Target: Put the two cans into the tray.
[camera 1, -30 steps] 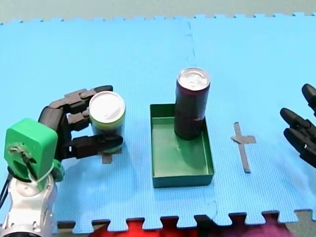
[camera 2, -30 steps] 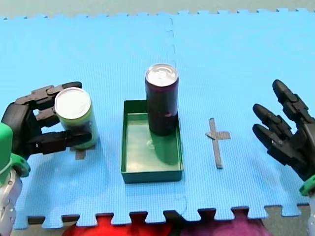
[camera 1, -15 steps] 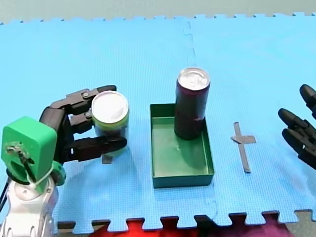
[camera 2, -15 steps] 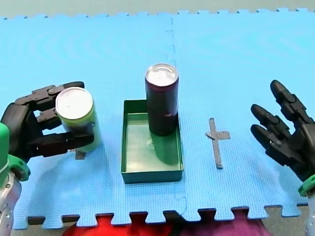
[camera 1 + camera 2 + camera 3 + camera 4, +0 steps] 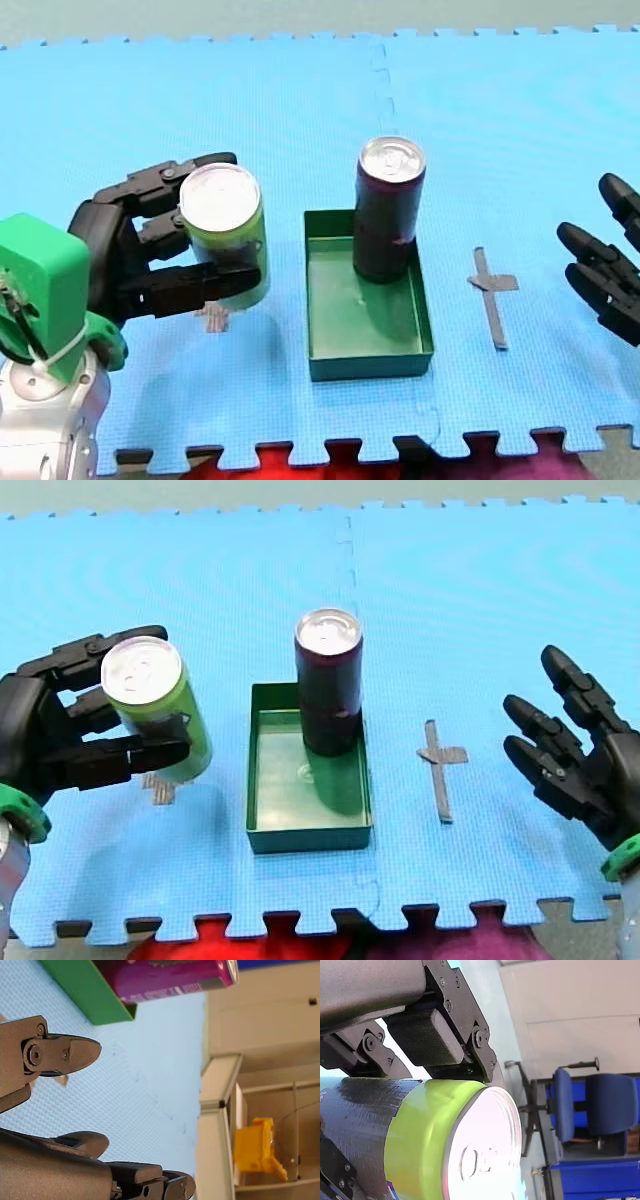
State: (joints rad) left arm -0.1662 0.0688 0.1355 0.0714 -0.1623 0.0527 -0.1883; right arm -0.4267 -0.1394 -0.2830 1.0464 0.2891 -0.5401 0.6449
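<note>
My left hand (image 5: 236,222) is shut on a green can (image 5: 220,200) with a silver lid, held just above the mat left of the tray and tilted a little. In the second wrist view the same green can (image 5: 430,1145) sits between dark fingers (image 5: 427,1042). A purple can (image 5: 388,210) stands upright at the far end of the green tray (image 5: 370,330). My right hand (image 5: 560,750) is at the right edge, well clear of the tray. The first wrist view shows the purple can (image 5: 170,980) and the tray wall (image 5: 85,990).
A grey tape cross (image 5: 492,295) lies on the blue foam mat right of the tray. Another tape mark (image 5: 213,318) lies under the lifted can. The mat's jigsaw front edge (image 5: 330,450) runs close below the tray.
My left hand has lifted the green can off its tape mark, tilted it and carried it slightly toward the tray. The right hand has barely shifted.
</note>
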